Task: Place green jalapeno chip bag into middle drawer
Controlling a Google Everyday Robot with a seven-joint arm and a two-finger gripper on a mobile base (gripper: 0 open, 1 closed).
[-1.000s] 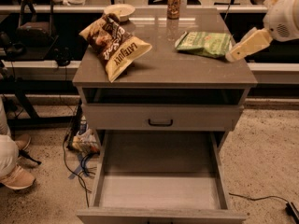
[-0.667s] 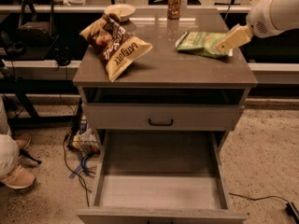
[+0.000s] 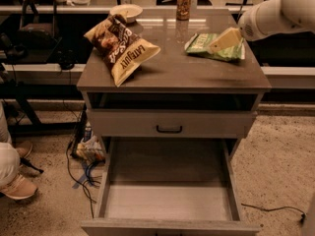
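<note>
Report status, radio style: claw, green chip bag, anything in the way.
Claw at green jalapeno chip bag on tabletop. Middle drawer open below. Brown bag sits left, apart.

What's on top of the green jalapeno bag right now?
Only the gripper, which extends in from the right over the green jalapeno chip bag on the cabinet top. The strip of bag beneath it is covered, so contact cannot be confirmed.
</note>
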